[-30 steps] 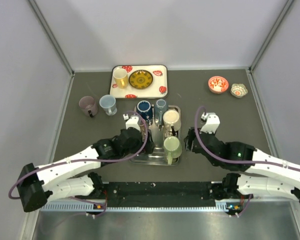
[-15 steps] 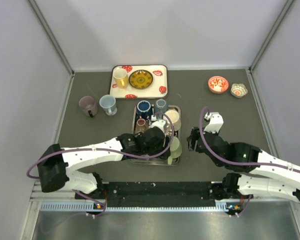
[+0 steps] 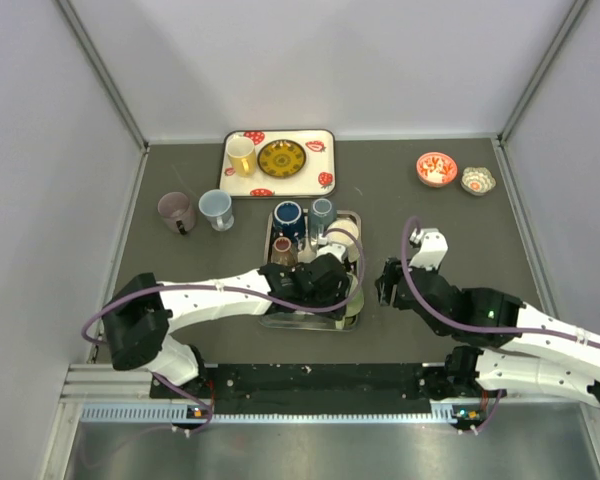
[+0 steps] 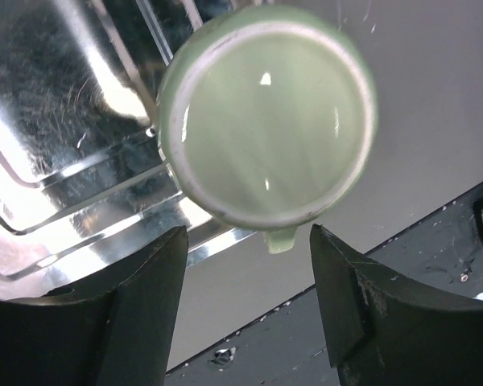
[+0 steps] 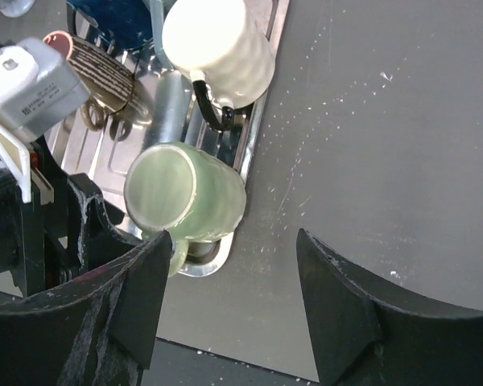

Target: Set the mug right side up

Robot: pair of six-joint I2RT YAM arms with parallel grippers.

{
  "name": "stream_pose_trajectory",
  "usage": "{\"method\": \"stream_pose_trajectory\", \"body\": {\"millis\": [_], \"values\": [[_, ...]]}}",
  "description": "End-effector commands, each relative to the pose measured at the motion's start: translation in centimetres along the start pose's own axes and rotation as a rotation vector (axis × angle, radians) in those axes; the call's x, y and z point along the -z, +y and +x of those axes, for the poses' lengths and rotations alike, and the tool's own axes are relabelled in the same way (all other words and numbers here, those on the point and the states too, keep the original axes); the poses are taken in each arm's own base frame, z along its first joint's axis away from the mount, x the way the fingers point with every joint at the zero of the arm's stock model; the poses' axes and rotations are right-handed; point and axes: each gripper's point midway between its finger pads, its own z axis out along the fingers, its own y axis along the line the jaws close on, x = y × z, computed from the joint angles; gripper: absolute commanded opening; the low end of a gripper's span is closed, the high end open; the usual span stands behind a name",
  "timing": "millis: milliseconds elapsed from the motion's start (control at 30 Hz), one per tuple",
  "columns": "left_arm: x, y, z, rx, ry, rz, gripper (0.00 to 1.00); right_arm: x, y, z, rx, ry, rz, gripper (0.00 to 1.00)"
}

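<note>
Well, nothing's turned over yet. On the dark grey counter (image 3: pixel 180 262) the white left arm (image 3: pixel 210 298) reaches across the shiny metal tray (image 4: pixel 56 145), w/ the white right arm (image 3: pixel 500 315) parked off the tray's right side. The pale green ceramic mug (image 4: pixel 270 121) sits at the tray's near right corner, flat base up as far as I can judge, so it's upside down, untouched. The left gripper (image 4: pixel 248 241) hovers right over it, black fingers (image 4: pixel 137 305) spread wide, nothing between them, mug just ahead of the tips. The right gripper (image 5: pixel 232 241) is spread too and empty, its fingers (image 5: pixel 338 297) over bare counter beside the tray.

So approx. the approach is done; the grab, lift, flip and set-down are all left, I'd say.

Vs. a second ago: the left arm has swung from the tray's left side over to the green mug, now partly hiding it from above. The right arm edged back a touch. The mug itself hasn't budged.
</note>
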Motion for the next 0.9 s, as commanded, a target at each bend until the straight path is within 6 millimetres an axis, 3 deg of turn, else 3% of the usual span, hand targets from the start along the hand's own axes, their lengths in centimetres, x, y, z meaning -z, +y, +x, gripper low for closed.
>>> {"method": "stream_pose_trajectory", "body": {"millis": [0,600,867], "values": [[0.2,-2.3,-2.4,-0.02,-0.045,0.055,0.67,0.0,-0.3,0.2,-0.018,0.002,0.002,0.64],[-1.2,-2.1,-1.4,-0.046,0.001,0.037,0.45,-0.2,-0.4,0.6,-0.01,0.01,0.005,0.64],[-1.6,-2.1,-1.0,-0.048,0.014,0.041,0.45,-0.1,-0.4,0.7,-0.009,0.013,0.002,0.64]]}}
